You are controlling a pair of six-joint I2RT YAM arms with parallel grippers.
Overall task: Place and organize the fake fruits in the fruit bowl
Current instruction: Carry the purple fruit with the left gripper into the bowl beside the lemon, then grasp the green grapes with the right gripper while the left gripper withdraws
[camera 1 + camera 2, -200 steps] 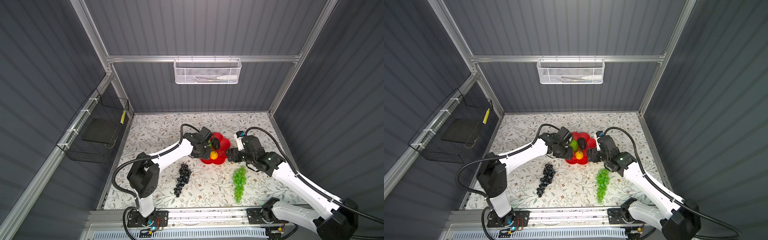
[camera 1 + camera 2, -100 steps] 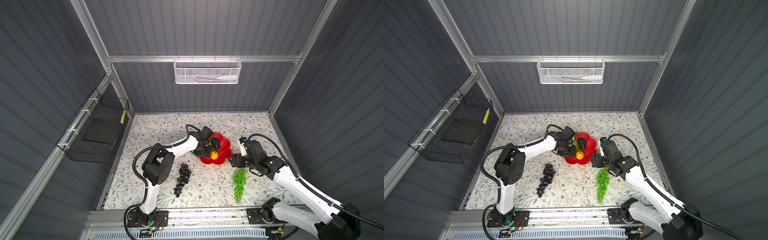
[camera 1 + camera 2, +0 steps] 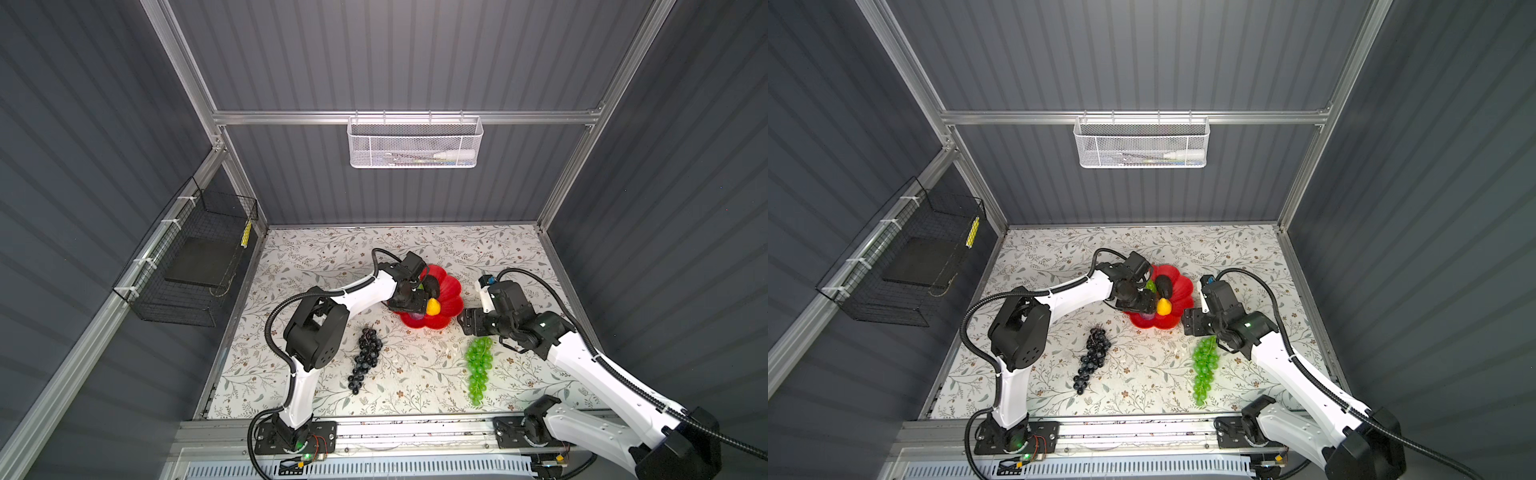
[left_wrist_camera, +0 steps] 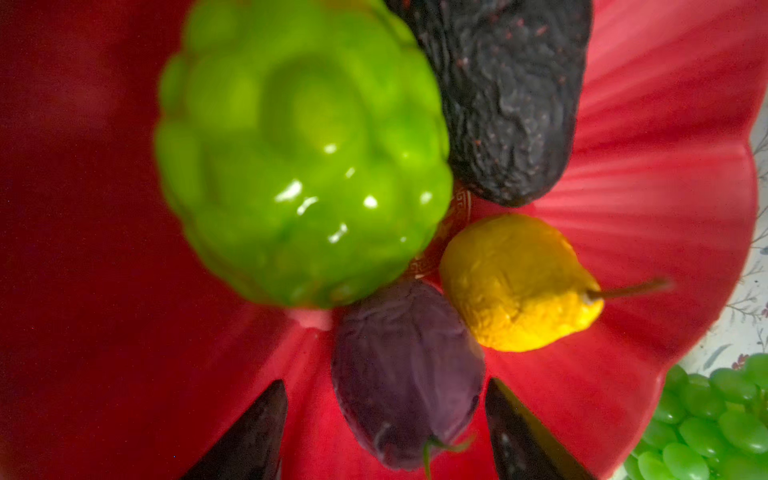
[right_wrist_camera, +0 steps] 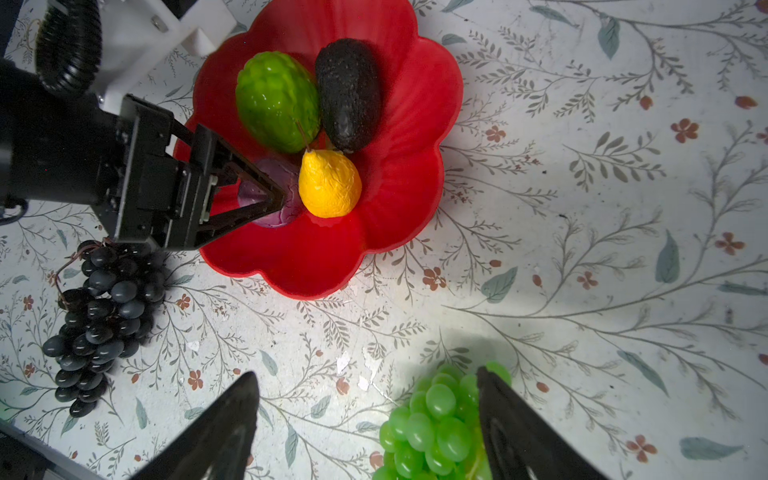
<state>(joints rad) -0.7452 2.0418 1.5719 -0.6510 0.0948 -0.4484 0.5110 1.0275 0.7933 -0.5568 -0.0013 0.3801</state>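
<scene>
Four of the six fruits lie in the red flower-shaped fruit bowl (image 5: 409, 124): the bumpy lime-green fruit (image 5: 276, 99) and the black avocado (image 5: 349, 95) side by side and touching, the yellow pear (image 5: 330, 185) and the purple fruit (image 4: 407, 374) just beside them near the centre; two bunches are out on the floral tabletop (image 5: 582, 249). The left gripper (image 4: 386, 384) hangs over the bowl with its jaws apart, one on each side of the purple fruit, which rests on the bowl floor unclamped; the right gripper (image 5: 368, 374) is spread wide and empty, well above the table just beside the bowl.

The coming move, as I judge it, turns on the green grape bunch (image 3: 478, 365); its upper end sits under the right gripper, off-centre toward one jaw rather than midway, and its long axis runs away from the bowl toward the front rail (image 3: 415, 432) (so the jaws stand across the bunch, not along it). The right arm is plainly the nearer one; the dark purple grape bunch (image 3: 365, 359) lies on the left arm's side, likewise lengthwise toward the rail, near the bowl but apart.

Both top views give the whole length of each bunch, while the right wrist view cuts off the green one; the left wrist view alone shows bare red between one jaw and the purple fruit, though on the other side I cannot tell whether they touch; from above the gripper body hides that fruit almost wholly.
</scene>
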